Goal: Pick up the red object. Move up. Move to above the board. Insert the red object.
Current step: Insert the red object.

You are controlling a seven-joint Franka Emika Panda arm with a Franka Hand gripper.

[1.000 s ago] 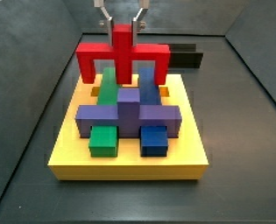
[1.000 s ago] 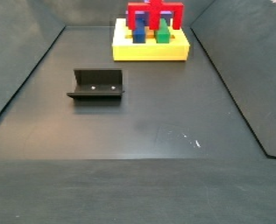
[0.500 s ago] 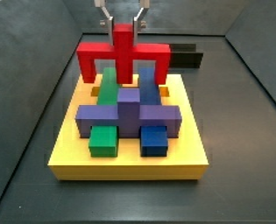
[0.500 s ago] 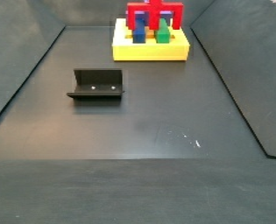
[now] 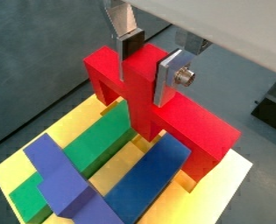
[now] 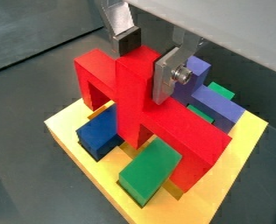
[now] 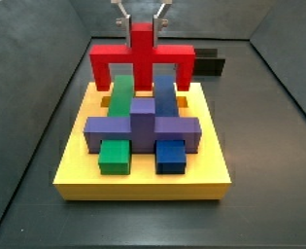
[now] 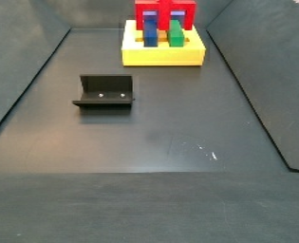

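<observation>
End effector closed tight on red object's middle post, hanging straight down over far end of board, legs pointing down just above it.

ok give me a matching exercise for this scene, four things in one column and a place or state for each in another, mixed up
Things:
1. red object
2. purple block
3. fixture
4. end effector

Places or states:
A. on the floor, apart from the board
B. clamped on a red post
C. held over the board's far end
D. seated in the board, across the green and blue blocks

Pairs: 1-C, 2-D, 3-A, 4-B
</observation>
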